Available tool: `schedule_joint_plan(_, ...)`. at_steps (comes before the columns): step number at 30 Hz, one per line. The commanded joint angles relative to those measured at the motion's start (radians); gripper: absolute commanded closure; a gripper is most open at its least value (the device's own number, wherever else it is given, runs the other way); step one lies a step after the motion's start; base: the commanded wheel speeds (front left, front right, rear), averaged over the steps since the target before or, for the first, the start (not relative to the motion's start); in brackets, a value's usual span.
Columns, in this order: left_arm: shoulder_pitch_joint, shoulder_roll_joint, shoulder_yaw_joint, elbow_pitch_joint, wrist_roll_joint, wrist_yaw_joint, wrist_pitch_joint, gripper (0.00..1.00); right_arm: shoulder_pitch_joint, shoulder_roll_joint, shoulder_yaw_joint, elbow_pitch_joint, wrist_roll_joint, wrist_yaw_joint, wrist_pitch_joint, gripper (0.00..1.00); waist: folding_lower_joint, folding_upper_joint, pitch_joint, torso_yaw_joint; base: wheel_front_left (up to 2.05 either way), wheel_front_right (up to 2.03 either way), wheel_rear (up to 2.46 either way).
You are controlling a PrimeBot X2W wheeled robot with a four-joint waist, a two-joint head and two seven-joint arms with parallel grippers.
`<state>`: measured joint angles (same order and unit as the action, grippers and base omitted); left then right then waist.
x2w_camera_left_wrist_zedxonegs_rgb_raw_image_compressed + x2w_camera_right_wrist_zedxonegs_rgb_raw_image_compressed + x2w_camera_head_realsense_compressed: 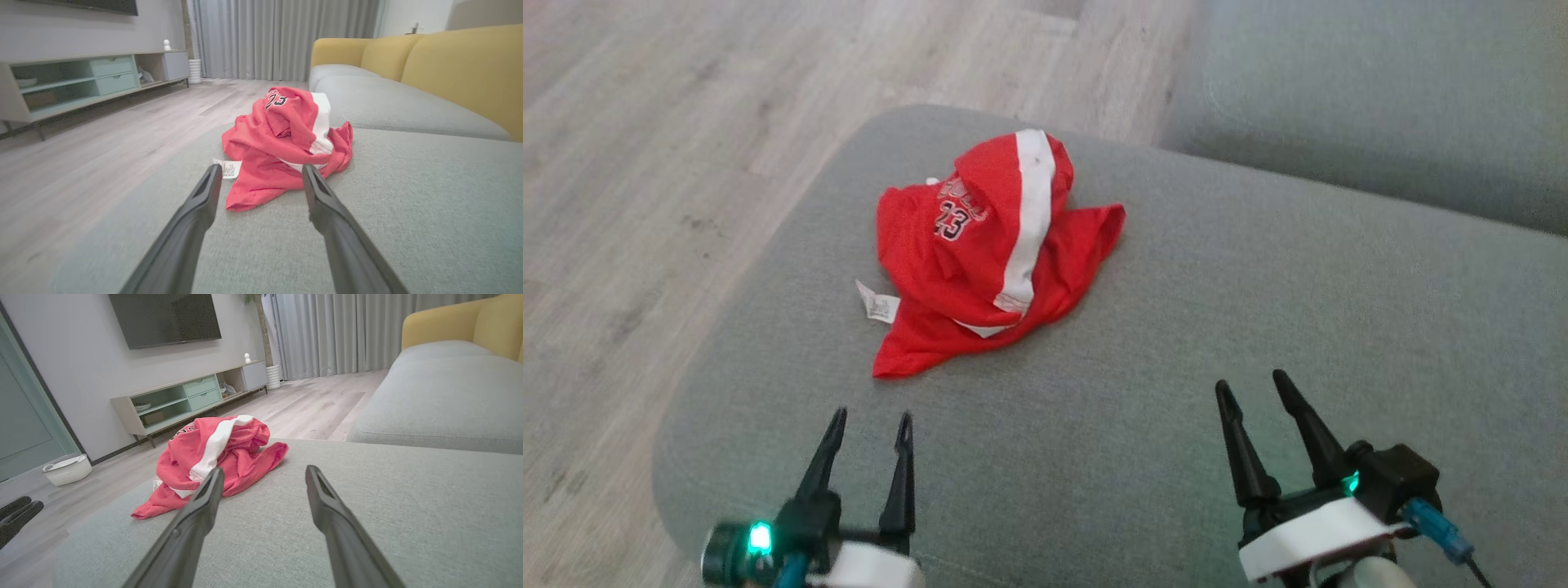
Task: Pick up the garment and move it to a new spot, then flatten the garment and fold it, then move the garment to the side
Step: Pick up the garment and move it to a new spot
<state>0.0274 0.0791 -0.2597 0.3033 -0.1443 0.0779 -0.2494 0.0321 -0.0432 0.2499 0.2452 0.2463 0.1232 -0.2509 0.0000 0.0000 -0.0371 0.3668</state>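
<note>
open cushion [1094, 408] all around garment [980, 253]

A home living room: grey-and-yellow sofa [429, 81], wall television [163, 318], media console [184, 400], curtains [282, 36].

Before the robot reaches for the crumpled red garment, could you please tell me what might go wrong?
The garment lies bunched in layers, so a pinch may catch one fold and lift it tangled. It sits near the cushion edge beside the floor; dragging could slide it off. The left gripper, open, is nearest the white tag and might grab that.
</note>
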Motion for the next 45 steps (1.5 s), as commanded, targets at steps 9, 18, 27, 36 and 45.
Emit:
schedule_joint_plan(9,-0.522,0.113,-0.023,0.036,0.062,-0.158,0.129,0.0,-0.125,-0.007,0.002,-0.05,-0.022,0.008,-0.011,0.0,0.0,0.0,0.182,-0.158,0.0,0.0,0.0)
schedule_joint_plan(18,-0.873,0.252,-0.216,0.295,-0.187,-0.208,0.527,0.0,-0.196,-0.007,0.027,-0.052,-0.014,0.008,-0.011,0.0,0.0,0.0,0.288,-0.31,0.0,0.0,0.0)
schedule_joint_plan(27,-0.935,0.387,-0.327,0.407,-0.346,-0.208,0.573,1.0,-0.216,-0.007,0.028,-0.041,0.008,0.008,-0.011,0.0,0.0,0.0,0.308,-0.371,0.0,0.0,0.0)
schedule_joint_plan(36,-0.989,0.363,-0.353,0.423,-0.356,-0.209,0.415,1.0,-0.203,-0.007,0.027,-0.022,0.007,0.008,-0.011,0.0,0.0,0.0,0.257,-0.348,0.0,0.0,0.0)
schedule_joint_plan(45,-1.048,0.308,-0.367,0.293,-0.39,-0.209,0.269,1.0,-0.182,-0.007,0.032,-0.005,0.028,0.008,-0.011,0.0,0.0,0.0,0.178,-0.358,0.0,0.0,0.0)
